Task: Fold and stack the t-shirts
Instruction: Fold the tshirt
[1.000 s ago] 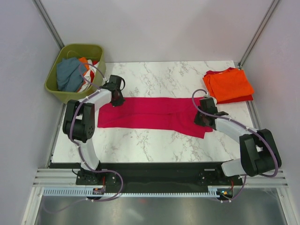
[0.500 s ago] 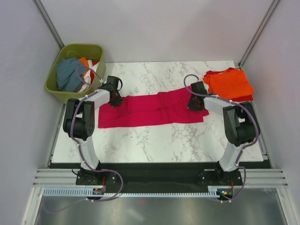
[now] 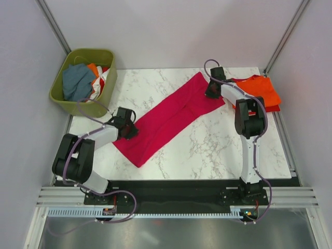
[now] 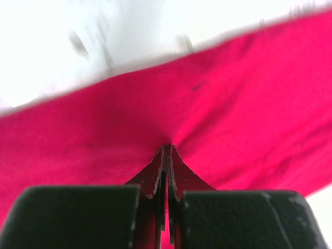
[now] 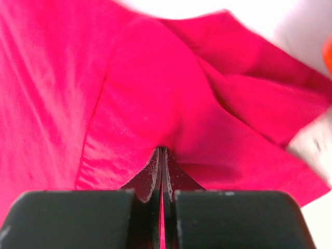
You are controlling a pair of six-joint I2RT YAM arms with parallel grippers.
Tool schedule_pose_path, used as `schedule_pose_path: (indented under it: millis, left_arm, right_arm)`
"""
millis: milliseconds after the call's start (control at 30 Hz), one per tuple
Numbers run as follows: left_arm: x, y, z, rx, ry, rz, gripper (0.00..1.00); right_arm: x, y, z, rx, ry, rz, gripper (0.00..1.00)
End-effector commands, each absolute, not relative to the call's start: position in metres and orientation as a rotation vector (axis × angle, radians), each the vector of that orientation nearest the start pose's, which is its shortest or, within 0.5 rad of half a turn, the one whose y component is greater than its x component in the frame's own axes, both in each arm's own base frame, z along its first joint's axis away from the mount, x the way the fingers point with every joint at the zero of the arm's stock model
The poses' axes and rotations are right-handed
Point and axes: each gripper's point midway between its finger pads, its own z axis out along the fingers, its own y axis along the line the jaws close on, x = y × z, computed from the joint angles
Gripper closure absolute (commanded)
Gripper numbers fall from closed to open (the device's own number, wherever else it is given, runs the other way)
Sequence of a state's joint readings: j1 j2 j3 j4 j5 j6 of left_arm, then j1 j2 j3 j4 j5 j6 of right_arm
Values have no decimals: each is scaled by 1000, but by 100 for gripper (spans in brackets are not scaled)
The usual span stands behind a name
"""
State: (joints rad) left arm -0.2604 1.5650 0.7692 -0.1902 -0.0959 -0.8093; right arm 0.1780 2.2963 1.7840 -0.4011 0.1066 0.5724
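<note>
T-shirt (image 3: 168, 116) swung diagonal; left tool (image 3: 130, 131), right tool (image 3: 209, 94) pinching.

You find no text, label, brand, number or sign that you can read in any view. The magenta t-shirt (image 3: 171, 116), the orange t-shirt (image 3: 259, 91) and the olive-green basket (image 3: 78, 107) show only plain surfaces, as far as you can tell.
</note>
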Motion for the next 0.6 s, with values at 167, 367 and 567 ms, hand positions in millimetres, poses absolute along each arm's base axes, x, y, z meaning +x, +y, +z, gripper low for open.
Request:
schedule_pose_path:
  millis: [167,367,567]
  left_arm:
    - [254,-179,27,-694,2467,-479,98]
    - [226,-220,38,-590,2466,-582,98]
    - [222,-235,145,-340,2177,-841,74]
  right_arm:
    - [568,110,-28,548,2542,170,100]
    - [582,138,-40,503,2535,204,100]
    - [585,161,-21,458,2476,241,96]
